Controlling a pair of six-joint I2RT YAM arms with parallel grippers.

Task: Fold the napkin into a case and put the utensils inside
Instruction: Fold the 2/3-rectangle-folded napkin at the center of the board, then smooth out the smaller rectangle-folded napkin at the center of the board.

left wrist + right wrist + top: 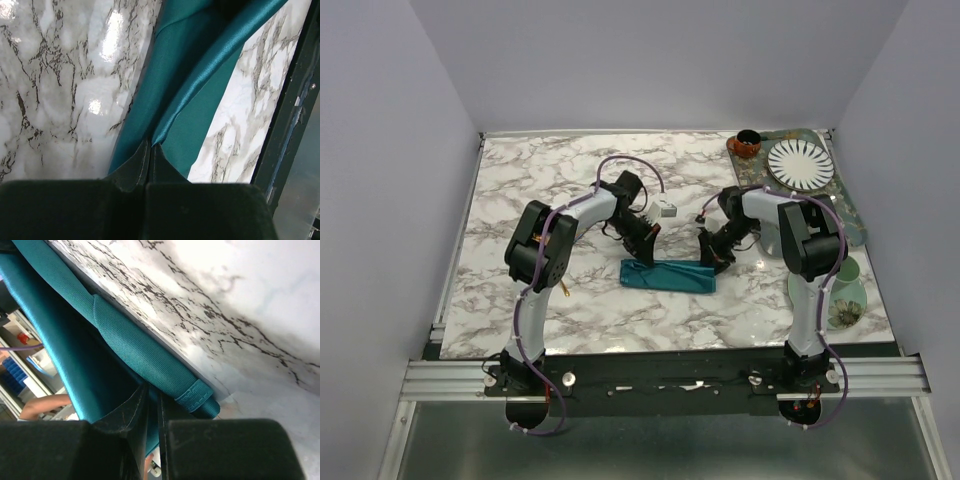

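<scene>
The teal napkin (668,275) lies folded into a narrow strip in the middle of the marble table (520,190). At the strip's left end my left gripper (646,250) is shut on it; in the left wrist view the left gripper (151,146) pinches a raised shiny fold of the napkin (185,75). At the right end my right gripper (712,260) is shut on the cloth too. In the right wrist view the right gripper (154,390) has a layer of the napkin (135,347) between its fingers, beside a rolled hem. The utensils are not clearly in view.
A small white camera is mounted on the left arm. At the back right a patterned tray (845,205) carries a black-rayed white plate (798,163) and a brown cup (748,143). A pale green saucer (842,300) lies by the right arm. A thin gold tip (563,291) pokes out beside the left arm.
</scene>
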